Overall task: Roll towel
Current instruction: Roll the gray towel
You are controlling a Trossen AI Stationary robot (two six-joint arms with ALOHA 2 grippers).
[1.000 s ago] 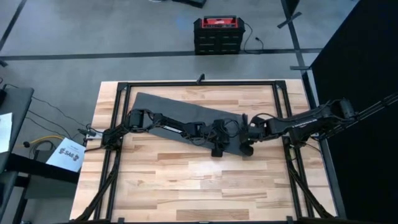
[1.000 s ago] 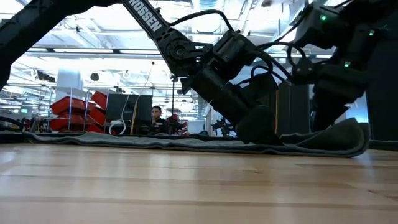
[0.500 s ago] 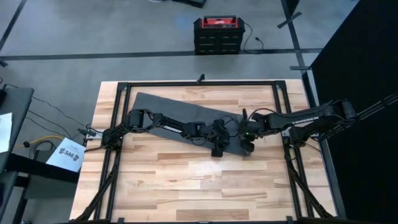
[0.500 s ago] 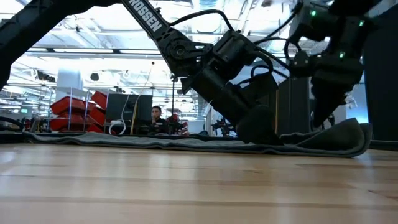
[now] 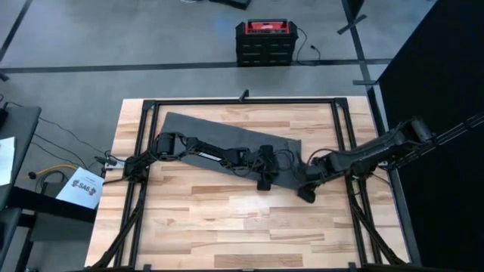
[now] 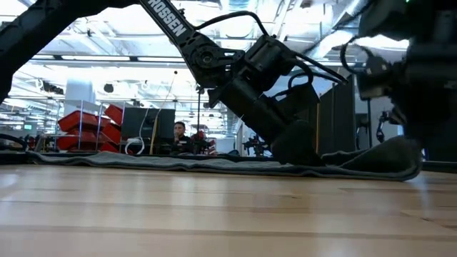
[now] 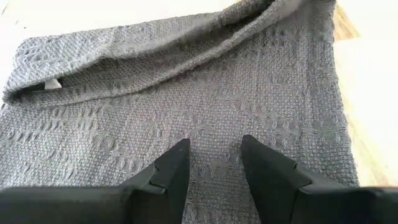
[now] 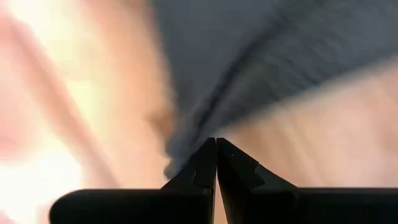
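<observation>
The towel (image 5: 227, 136) lies flat across the surface (image 5: 227, 219). The left end effector (image 7: 214, 163), fingers slightly parted, presses down on it. The right end effector (image 8: 216, 163), closed and empty, sits just past the towel's folded end. Closed fingers could shove that fold flat instead of catching it.

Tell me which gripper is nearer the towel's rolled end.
Right. The right gripper sits over bare wood just off the towel's rolled end, fingers closed and empty. The left gripper rests on the flat cloth farther in, fingers apart.
</observation>
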